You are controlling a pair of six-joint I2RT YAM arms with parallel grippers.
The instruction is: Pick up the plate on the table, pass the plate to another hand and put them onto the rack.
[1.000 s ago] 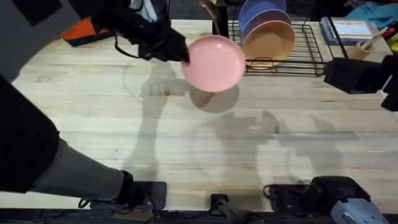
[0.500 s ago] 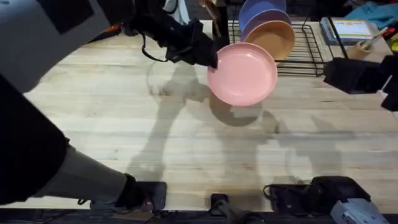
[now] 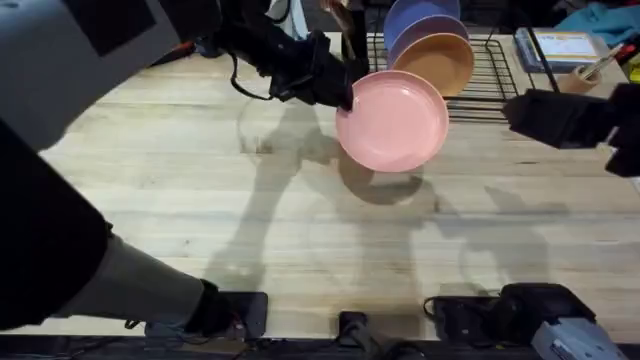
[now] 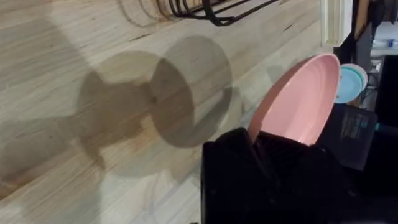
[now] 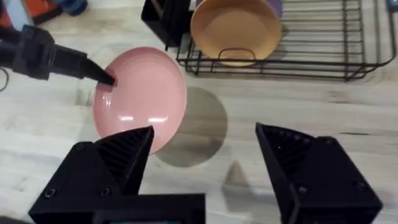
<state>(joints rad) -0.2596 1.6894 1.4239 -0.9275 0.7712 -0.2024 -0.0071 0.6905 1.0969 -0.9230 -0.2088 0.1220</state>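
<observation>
The salmon-pink plate point(image 3: 393, 120) hangs in the air above the table point(image 3: 300, 220), just in front of the black wire rack point(image 3: 490, 85). My left gripper point(image 3: 340, 92) is shut on the plate's left rim, and the plate point(image 4: 298, 102) rises edge-on from between its fingers in the left wrist view. My right gripper point(image 3: 512, 112) is at the right side of the table, pointing toward the plate point(image 5: 142, 99) with its fingers point(image 5: 134, 146) open and nothing between them. A gap of bare table separates it from the plate.
An orange plate point(image 3: 432, 62) and a purple plate point(image 3: 418, 22) stand in the rack's left slots; the rack's right part is free point(image 5: 323, 37). Clutter including a book point(image 3: 565, 45) lies at the back right. The plate's shadow point(image 3: 385, 185) falls on the wood.
My left arm has carried the plate rightward and slightly toward the front, nearer the rack and the right gripper. The right gripper has edged a little to the left.
</observation>
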